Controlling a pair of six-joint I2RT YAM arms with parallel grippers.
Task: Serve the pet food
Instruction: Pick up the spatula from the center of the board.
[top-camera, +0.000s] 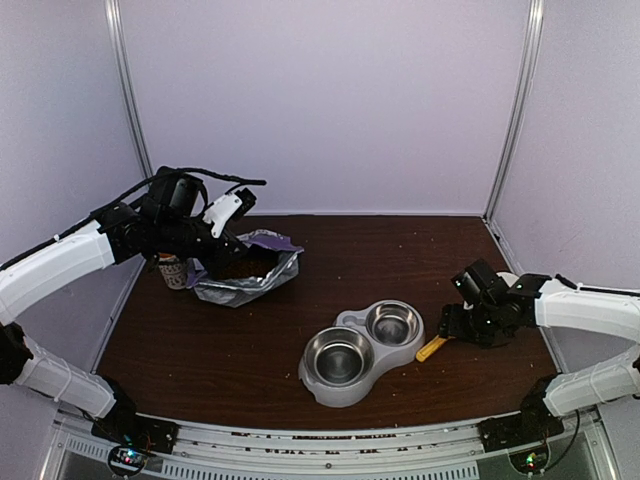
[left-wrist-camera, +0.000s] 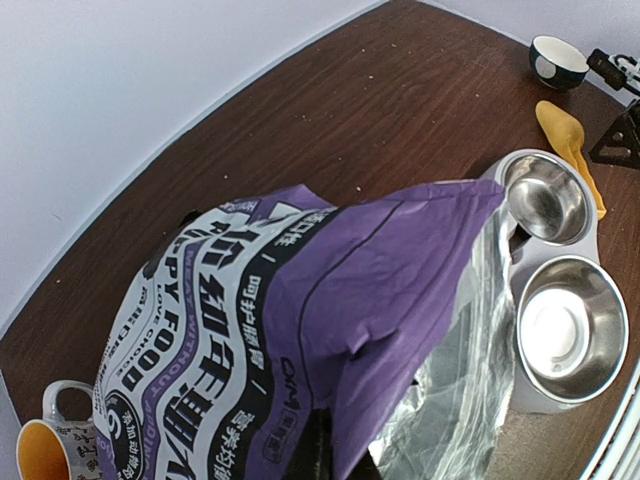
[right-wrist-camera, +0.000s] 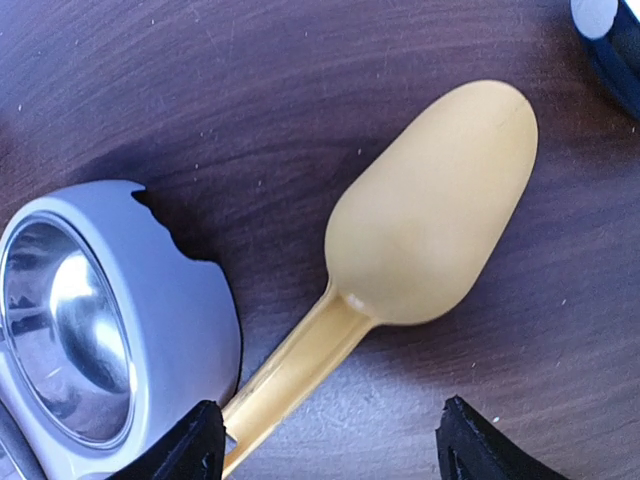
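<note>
Right gripper: our right gripper (right-wrist-camera: 325, 445) hangs just over the yellow scoop (right-wrist-camera: 430, 210). Its fingers are spread wide, one on each side of the handle (right-wrist-camera: 295, 365). It holds nothing.
Left gripper: our left gripper (top-camera: 210, 258) is pinched tight on the edge of the purple bag (left-wrist-camera: 300, 330).
Pet food: we cannot see any. We think it is down inside the bag. Both shiny bowls (top-camera: 338, 357) are bare.
How it will handle: we think the food is small, dry, light and loose. It will roll and spill, so we cannot pinch it. We must scoop it or tip it out.
Where to hold: the scoop's thin handle. It looks stiff and smooth, so it may slip.
Bag: soft and crinkly. Its mouth may flop shut.
In the way: the grey dish (top-camera: 352, 385) sits just beside the handle, so one finger could bump it.
Others: a mug (left-wrist-camera: 50, 440) stands just beside the bag, and a dark cup (left-wrist-camera: 558, 60) sits near the scoop's round end.
</note>
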